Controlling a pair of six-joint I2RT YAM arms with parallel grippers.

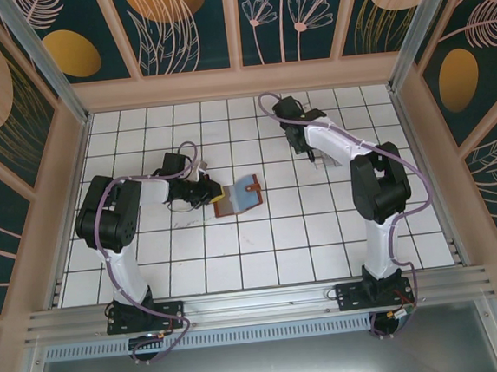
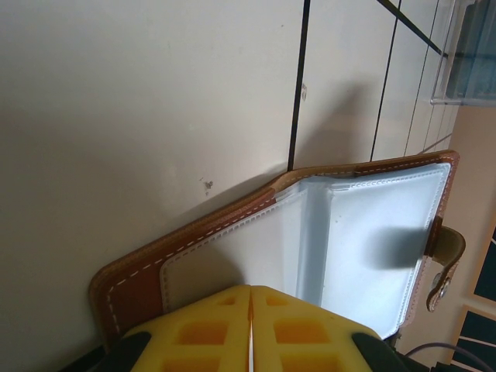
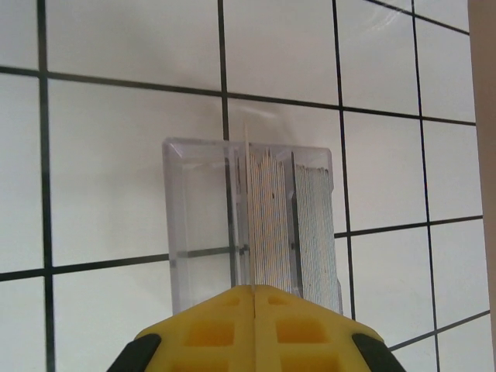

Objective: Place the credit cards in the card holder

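Observation:
The card holder, reddish-brown leather, lies open on the tiles at centre left. Its clear inner sleeves face up and its closing tab sits at the right. My left gripper is slightly open at the holder's near edge, with nothing pinched yet between the yellow fingers. Farther right, my right gripper is shut on one credit card. That card shows edge-on as a thin pale line reaching past the stack of credit cards standing on edge.
The stack stands in a clear plastic box on the white tiled floor, at the back right near the right gripper. The left gripper lies low beside the holder. Wooden walls ring the floor.

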